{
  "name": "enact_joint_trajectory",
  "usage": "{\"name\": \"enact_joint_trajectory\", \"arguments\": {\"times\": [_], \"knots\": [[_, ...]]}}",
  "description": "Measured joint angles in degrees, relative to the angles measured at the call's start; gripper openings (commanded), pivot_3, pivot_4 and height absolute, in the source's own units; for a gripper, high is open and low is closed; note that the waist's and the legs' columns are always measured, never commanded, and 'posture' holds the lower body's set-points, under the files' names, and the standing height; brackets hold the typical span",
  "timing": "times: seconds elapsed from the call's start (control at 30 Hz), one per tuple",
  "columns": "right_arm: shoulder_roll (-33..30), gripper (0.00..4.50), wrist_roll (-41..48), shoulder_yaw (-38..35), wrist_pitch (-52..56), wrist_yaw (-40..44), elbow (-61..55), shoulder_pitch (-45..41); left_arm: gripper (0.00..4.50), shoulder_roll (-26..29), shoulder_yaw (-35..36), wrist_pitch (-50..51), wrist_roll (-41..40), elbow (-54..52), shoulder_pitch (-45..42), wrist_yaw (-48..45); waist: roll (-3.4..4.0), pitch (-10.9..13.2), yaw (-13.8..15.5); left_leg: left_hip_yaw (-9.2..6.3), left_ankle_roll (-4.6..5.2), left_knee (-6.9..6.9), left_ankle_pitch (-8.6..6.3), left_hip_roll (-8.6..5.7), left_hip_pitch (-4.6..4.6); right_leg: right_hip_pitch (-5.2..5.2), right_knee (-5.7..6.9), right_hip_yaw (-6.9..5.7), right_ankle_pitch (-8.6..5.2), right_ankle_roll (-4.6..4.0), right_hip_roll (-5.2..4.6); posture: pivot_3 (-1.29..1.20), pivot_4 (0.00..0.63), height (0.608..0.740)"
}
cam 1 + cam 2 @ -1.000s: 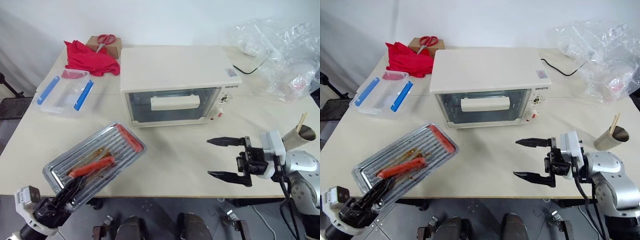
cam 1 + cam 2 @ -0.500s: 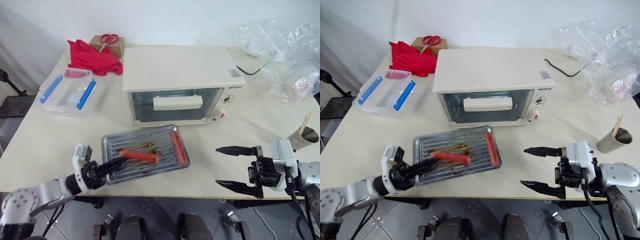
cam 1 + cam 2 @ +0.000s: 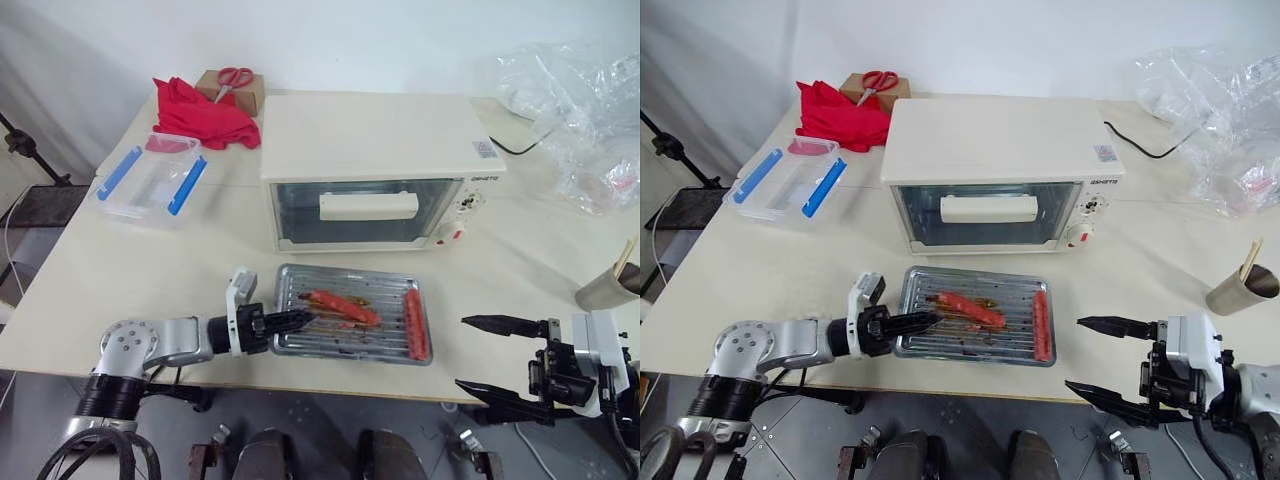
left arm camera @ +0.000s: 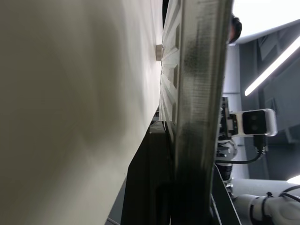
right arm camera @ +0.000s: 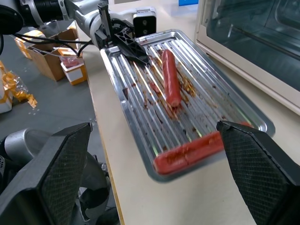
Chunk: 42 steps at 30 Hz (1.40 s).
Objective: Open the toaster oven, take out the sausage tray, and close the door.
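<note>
Left pincer (image 3: 908, 322) pinches sausage tray (image 3: 980, 327) at its left end — long axis across, before the shut door (image 3: 989, 213); right pincer (image 3: 1106, 361) spread, idle.

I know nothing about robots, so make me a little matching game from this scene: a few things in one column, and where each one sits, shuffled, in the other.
Things:
1. shiny metal sausage tray
2. red-handled scissors
3. clear plastic box with blue clips
4. tan paper cup holding wooden sticks

Places:
A. near the table's right edge
B. just in front of the cream-white toaster oven
C. on a brown cardboard box
D. left of the oven, near the red cloth

Pairs: 1-B, 2-C, 3-D, 4-A
</note>
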Motion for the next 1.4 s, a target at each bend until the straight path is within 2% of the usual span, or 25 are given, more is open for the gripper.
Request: {"name": "enact_joint_trajectory", "arguments": {"times": [0.17, 0.3, 0.53, 0.67, 0.9, 1.1, 1.13, 1.3, 1.4], "knots": [[0.25, 4.46, -0.13, -0.02, -0.76, -0.83, -0.25, 1.09, 0.0, -5.95, 0.11, -0.13, 5.5, 1.57, -2.83, 0.99, 0.25, -0.15, 1.26, -0.2, 0.1, 0.0, 0.04, -0.26, 0.06, 0.24, -0.22, 0.08, 0.02, 0.04, -0.13, 0.0, 0.15, 0.74], [0.25, 4.46, -0.12, -0.66, -0.94, -1.03, -0.53, 2.24, 0.0, -9.85, 1.23, 0.46, 8.46, 3.63, -4.73, 2.27, 0.43, -0.25, 1.67, -0.8, 0.17, 0.01, 0.03, -0.51, 0.27, 0.88, -0.49, 0.1, 0.02, 0.04, -0.16, 0.0, 0.15, 0.74], [0.25, 4.46, -0.11, -2.24, -0.95, -1.1, -0.54, 3.19, 0.0, -13.72, 2.65, 2.81, 13.31, 4.09, -6.76, 4.57, 0.63, -0.4, 2.16, -1.2, 0.25, 0.0, 0.04, -0.67, 0.27, 1.24, -0.77, 0.15, 0.02, 0.04, -0.2, 0.0, 0.15, 0.74], [0.25, 4.5, -0.1, -2.44, -0.95, -1.1, -0.74, 3.88, 0.9, -14.61, 3.77, 3.41, 16.24, 3.84, -6.74, 5.21, 0.72, -0.45, 2.13, -1.24, 0.27, 0.0, 0.04, -0.68, 0.32, 1.37, -0.87, 0.12, 0.02, 0.04, -0.18, 0.0, 0.15, 0.74], [0.37, 4.5, -0.12, -2.77, -1.41, -1.12, -1.14, 4.93, 2.96, -14.56, 5.09, 5.34, 19.76, 0.83, -5.23, 4.56, 0.67, -0.42, 0.96, -1.25, 0.27, -0.14, 0.04, -0.62, 0.32, 1.33, -0.85, 0.05, 0.02, 0.04, -0.13, 0.0, 0.15, 0.74], [0.37, 4.5, -0.16, -2.75, -2.01, -1.08, -1.09, 4.76, 4.44, -9.83, 5.03, 4.61, 22.23, -6.14, -2.9, -3.18, 0.53, -0.34, -0.07, -1.22, 0.19, -0.15, 0.08, -0.52, 0.31, 1.25, -0.87, 0.04, 0.02, 0.04, -0.03, 0.0, 0.15, 0.74], [0.37, 4.5, -0.16, -2.75, -2.02, -1.07, -1.09, 4.76, 4.47, -9.31, 4.99, 4.48, 22.44, -6.56, -2.76, -3.92, 0.53, -0.34, -0.27, -1.22, 0.18, -0.15, 0.09, -0.51, 0.31, 1.24, -0.84, 0.04, 0.02, 0.04, -0.03, 0.0, 0.15, 0.74], [0.37, 4.5, -0.99, -2.06, -3.03, 0.13, 0.49, 4.28, 4.47, 5.2, 4.63, 1.01, 27.54, -17.18, 4.05, -17.0, 0.34, -0.2, -1.85, -1.01, -0.12, -0.28, 0.18, -0.18, 0.25, 0.89, -0.74, 0.05, 0.01, 0.05, 0.17, 0.0, 0.15, 0.74], [0.59, 4.5, -2.16, -1.54, -5.29, 0.6, 3.49, 0.96, 4.47, 8.13, 7.75, -10.79, 33.74, -21.44, 11.36, -26.69, 0.41, -0.16, -1.99, -0.93, -0.14, -0.29, 0.17, -0.16, 0.2, 0.78, -0.77, 0.05, -0.01, 0.01, 0.15, 0.0, 0.15, 0.74]]}}
